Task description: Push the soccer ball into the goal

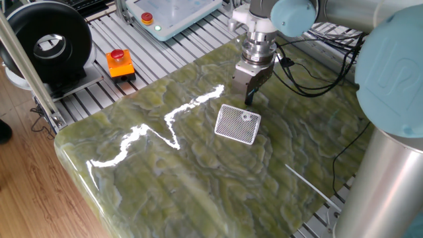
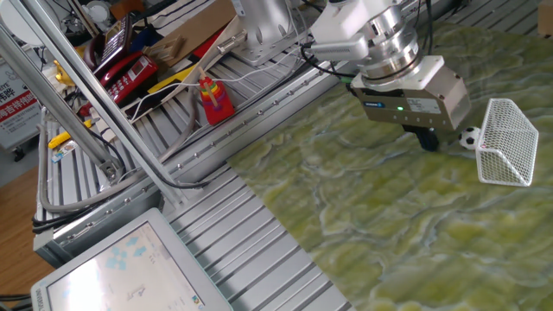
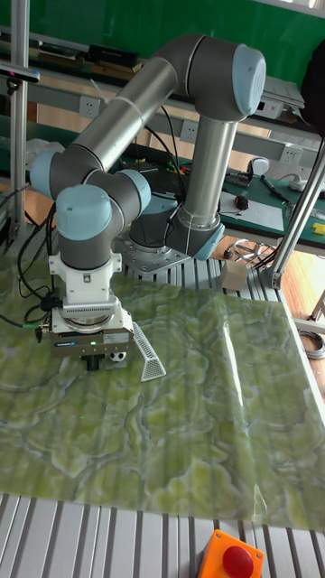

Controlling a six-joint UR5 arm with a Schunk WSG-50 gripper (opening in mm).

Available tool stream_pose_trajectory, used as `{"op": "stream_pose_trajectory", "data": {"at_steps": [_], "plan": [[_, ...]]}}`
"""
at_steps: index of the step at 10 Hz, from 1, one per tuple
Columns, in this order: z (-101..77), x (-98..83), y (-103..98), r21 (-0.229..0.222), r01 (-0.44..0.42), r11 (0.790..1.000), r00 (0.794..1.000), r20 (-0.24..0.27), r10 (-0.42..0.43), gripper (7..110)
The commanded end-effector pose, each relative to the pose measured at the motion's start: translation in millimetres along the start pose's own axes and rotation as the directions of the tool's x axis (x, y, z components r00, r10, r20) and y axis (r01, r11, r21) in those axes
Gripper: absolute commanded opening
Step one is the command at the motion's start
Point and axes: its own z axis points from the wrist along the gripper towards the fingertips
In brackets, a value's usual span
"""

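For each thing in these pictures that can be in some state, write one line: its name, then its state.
gripper: fingers together, low over the table, right beside the ball
soccer ball: on the table at the goal's mouth, not yet inside
goal: standing, open side toward the ball
orange box with red button: untouched, on the slatted table top, beside the green sheet

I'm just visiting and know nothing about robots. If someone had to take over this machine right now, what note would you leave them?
Gripper: low over the table, right beside the soccer ball; it is nearly shut.
Soccer ball: on the table just in front of the goal mouth, not yet clearly inside.
Done: ball brought up to the goal.
Left: a last short push into the net.
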Motion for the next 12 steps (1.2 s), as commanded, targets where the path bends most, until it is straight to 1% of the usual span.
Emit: {"op": "stream_pose_trajectory", "data": {"at_steps": [1,3,5,6,7,9,10,11,12], "plan": [[-29.2,1.3,-23,0.078,0.013,0.997,1.0,0.022,-0.014,7],[-27.3,1.8,-22,0.075,0.002,0.997,1.0,0.019,-0.003,7],[-25.3,-2.7,-12,0.033,-0.033,0.999,0.999,0.036,0.032,7],[-23.8,-6.0,-17,0.056,-0.029,0.998,0.999,0.048,0.026,7],[-20.4,-9.7,-27,0.096,-0.008,0.995,0.998,0.057,0.003,7],[-20.1,-14.3,-28,0.104,0.027,0.994,0.997,0.071,-0.034,7],[-21.1,-21.9,-31,0.118,0.061,0.991,0.993,0.097,-0.073,7],[-22.0,-28.0,-33,0.134,0.118,0.984,0.985,0.113,-0.134,7],[-22.7,-27.9,-38,0.16,0.156,0.975,0.979,0.103,-0.174,7]]}}
